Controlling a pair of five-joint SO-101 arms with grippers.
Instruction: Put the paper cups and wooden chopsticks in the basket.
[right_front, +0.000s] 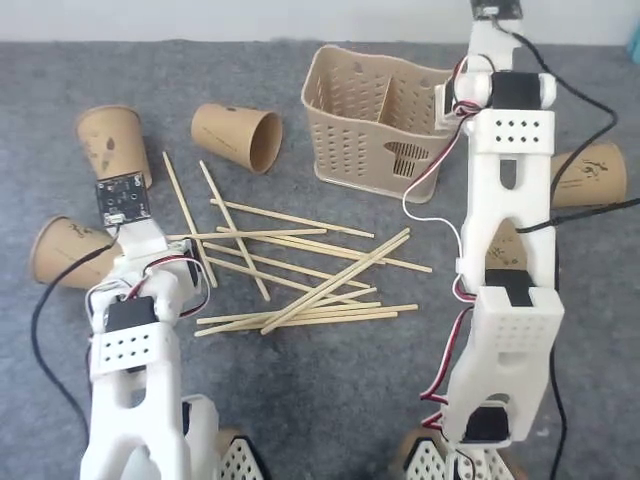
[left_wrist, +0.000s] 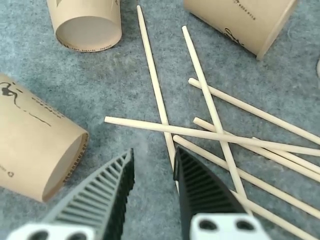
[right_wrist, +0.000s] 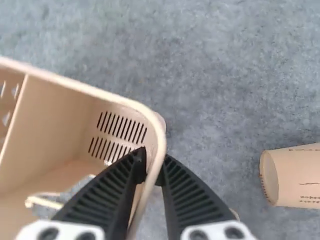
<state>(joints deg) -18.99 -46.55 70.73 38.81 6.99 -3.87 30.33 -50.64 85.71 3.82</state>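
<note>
Two right fingers (right_wrist: 112, 187) astride basket (right_wrist: 55, 120) wall

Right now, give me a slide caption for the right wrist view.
Right gripper gripping the basket rim, a paper cup lying on the carpet nearby.

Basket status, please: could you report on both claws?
Right claw shut on basket rim. Left claw open over chopsticks. Cups lying outside.
</note>
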